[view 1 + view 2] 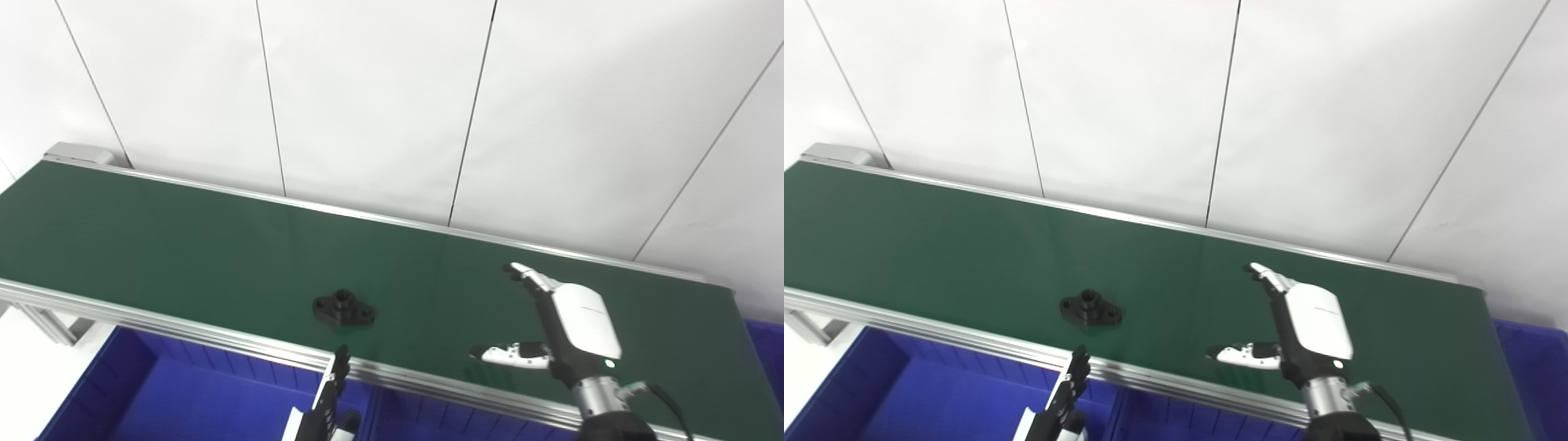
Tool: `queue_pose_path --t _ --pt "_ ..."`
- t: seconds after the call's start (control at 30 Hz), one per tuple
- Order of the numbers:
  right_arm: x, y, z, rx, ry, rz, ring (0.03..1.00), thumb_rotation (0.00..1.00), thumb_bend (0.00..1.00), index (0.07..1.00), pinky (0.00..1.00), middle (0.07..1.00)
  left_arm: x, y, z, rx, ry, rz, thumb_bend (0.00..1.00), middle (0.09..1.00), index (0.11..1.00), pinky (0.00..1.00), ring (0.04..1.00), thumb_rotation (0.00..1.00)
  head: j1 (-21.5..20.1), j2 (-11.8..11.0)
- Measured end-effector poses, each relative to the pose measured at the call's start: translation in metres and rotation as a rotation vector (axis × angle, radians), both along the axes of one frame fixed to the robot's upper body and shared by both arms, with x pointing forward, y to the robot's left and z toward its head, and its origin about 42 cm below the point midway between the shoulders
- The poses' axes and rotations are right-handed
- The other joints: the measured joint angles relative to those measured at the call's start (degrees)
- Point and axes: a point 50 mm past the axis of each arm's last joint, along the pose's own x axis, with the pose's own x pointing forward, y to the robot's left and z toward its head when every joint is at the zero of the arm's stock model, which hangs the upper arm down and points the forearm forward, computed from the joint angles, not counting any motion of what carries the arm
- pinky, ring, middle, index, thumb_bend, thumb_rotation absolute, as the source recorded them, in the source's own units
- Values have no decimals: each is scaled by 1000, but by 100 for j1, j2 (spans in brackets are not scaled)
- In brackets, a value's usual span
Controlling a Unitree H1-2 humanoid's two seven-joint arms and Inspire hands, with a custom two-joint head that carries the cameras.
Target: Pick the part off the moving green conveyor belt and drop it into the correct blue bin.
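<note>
Nearest the camera, the left robot hand waits low over the blue bin, its grip unreadable. Above the green conveyor belt, the right robot hand hovers spread and empty, so the pick is not yet made. Next it must meet the black part, lying near the belt's front edge, well to its left.

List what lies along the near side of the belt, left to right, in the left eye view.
Black part on the belt → left hand at the belt's front rail → right hand, open above the belt.
</note>
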Motion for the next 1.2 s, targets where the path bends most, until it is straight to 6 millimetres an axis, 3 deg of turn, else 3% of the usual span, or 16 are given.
queue_pose_path --t 0.27,0.47,0.73,1.07,1.2 --pt "31 41 -2 -61 45 29 634 396 991 794 539 722 0 0 0 4 -1 0 630 1000 1000 996 975 945 53 44" --pt "38 59 -24 -94 102 52 557 385 987 763 446 671 -1 -1 0 1 1 2 639 1000 1000 997 978 940 88 114" --pt "42 75 -39 -113 142 59 578 381 977 757 465 672 -2 -1 2 16 -3 1 651 1000 1000 984 967 939 132 167" --pt "43 92 -43 -113 155 94 594 392 980 759 502 670 -4 -1 6 12 -14 7 655 1000 1000 987 962 933 202 246" --pt "43 96 -47 -116 172 102 545 392 983 756 444 651 -6 -1 8 11 -18 9 661 1000 1000 984 959 931 202 264"
